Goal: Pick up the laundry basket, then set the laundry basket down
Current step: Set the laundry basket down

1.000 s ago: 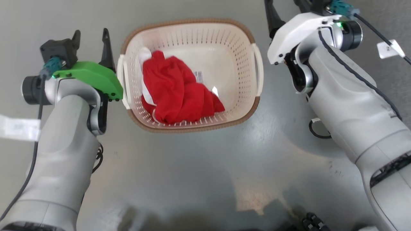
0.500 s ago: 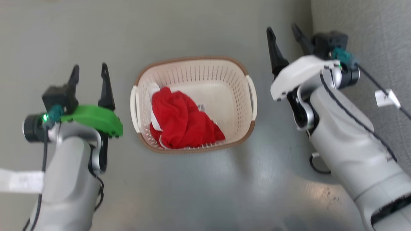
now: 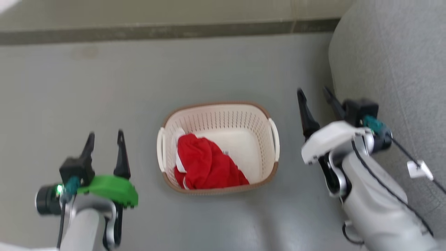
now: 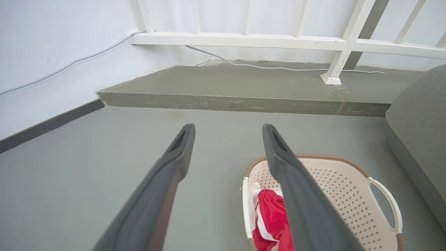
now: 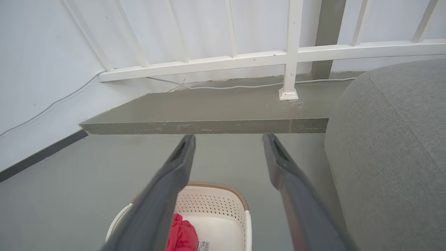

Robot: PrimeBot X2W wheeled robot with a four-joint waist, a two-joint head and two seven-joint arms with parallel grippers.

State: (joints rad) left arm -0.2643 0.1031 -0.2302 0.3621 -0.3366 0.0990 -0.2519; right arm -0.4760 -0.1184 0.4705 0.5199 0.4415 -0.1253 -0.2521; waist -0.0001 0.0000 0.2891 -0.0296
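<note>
A: What takes up most of the scene?
B: The grey floor [image 3: 104, 87], and on the right a grey sofa [image 3: 393, 62]. At the far end a low step [image 4: 244, 83] runs across, with a white railing [image 4: 278, 40] on it.
A: And the basket?
B: The basket [image 3: 216, 120] stands upright on the floor, in the middle of the head view. It is near the sofa but apart from it. It has a brown rim on top and a white handle [image 3: 275, 139] on each short side.
A: Are the arms on it?
B: No. The left gripper [image 3: 106, 134] hangs to the basket's left, nearer the robot, clear of the handle on that side. Its two fingers stand apart with nothing between them, and the left wrist view shows floor through the gap.
A: The right one?
B: In the head view the right gripper [image 3: 312, 91] shows between the basket and the sofa, near the handle there without touching it. Its fingers are spread too and hold nothing.
A: Anything inside?
B: A crumpled red cloth [image 3: 205, 164] lies toward the basket's left and near side, with a white piece [image 3: 179, 135] showing at its edge. Beside it on the bottom sits a small barcode sticker [image 5: 202, 245].
</note>
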